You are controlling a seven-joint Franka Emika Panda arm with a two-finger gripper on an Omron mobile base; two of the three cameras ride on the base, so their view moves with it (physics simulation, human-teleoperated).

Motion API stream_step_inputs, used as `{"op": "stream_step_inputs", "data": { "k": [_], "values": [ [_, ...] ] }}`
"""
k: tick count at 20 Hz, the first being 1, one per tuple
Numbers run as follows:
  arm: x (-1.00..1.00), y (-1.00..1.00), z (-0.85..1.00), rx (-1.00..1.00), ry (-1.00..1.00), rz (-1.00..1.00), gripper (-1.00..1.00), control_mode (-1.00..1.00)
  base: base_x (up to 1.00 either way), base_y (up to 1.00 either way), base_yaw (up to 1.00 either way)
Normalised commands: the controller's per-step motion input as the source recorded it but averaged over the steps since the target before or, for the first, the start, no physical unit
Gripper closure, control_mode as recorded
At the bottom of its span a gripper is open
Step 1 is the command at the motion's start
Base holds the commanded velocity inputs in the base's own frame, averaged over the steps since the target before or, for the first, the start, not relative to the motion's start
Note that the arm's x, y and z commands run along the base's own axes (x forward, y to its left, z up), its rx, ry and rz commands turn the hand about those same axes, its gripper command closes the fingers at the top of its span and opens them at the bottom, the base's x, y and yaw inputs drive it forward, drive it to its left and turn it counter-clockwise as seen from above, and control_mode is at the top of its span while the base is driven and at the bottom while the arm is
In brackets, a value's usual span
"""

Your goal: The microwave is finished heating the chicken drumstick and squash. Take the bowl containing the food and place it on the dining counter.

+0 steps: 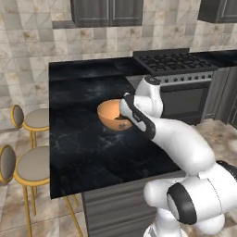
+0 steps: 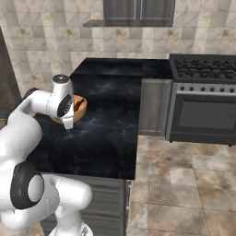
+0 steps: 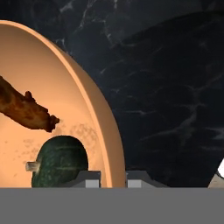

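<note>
The orange-tan bowl (image 1: 110, 114) (image 2: 80, 107) (image 3: 65, 83) is low over the black marbled dining counter (image 1: 92, 152) (image 2: 108, 131) (image 3: 170, 87), tilted; whether it touches the slab I cannot tell. My gripper (image 1: 124, 119) (image 2: 69, 123) (image 3: 113, 177) is shut on the bowl's rim, one finger inside and one outside. Inside the bowl lie the reddish-brown chicken drumstick (image 3: 24, 109) and the dark green squash (image 3: 59, 159). The microwave is out of view.
A stove with an oven (image 1: 178, 69) (image 2: 205, 99) stands beyond the counter's far right corner. Two round stools (image 1: 32, 164) line the counter's left side. Dark wall cabinets (image 1: 107, 11) hang above. Tiled floor (image 2: 184, 184) lies to the right.
</note>
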Motion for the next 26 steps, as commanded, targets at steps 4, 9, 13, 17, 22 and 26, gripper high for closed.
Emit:
{"op": "stream_step_inputs", "data": {
  "k": [4, 9, 13, 17, 22, 26],
  "values": [
    [1.0, 0.0, -0.53, -0.03, 0.0, -0.02, 1.0, -1.0, 0.0, 0.0, 0.0],
    [1.0, 0.0, -0.71, -0.05, 0.01, 0.0, 1.0, -1.0, 0.0, 0.0, 0.0],
    [1.0, 0.0, -0.59, -0.05, 0.02, 0.0, 1.0, -1.0, 0.0, 0.0, 0.0],
    [0.9, 0.0, -0.39, -0.01, 0.0, 0.0, 1.0, -1.0, 0.0, 0.0, 0.0],
    [0.48, 0.0, -0.31, 0.0, 0.0, 0.0, 1.0, -1.0, 0.0, 0.0, 0.0],
    [0.24, 0.0, -0.23, -0.01, 0.0, 0.0, 1.0, -1.0, 0.0, 0.0, 0.0]
  ]
}}
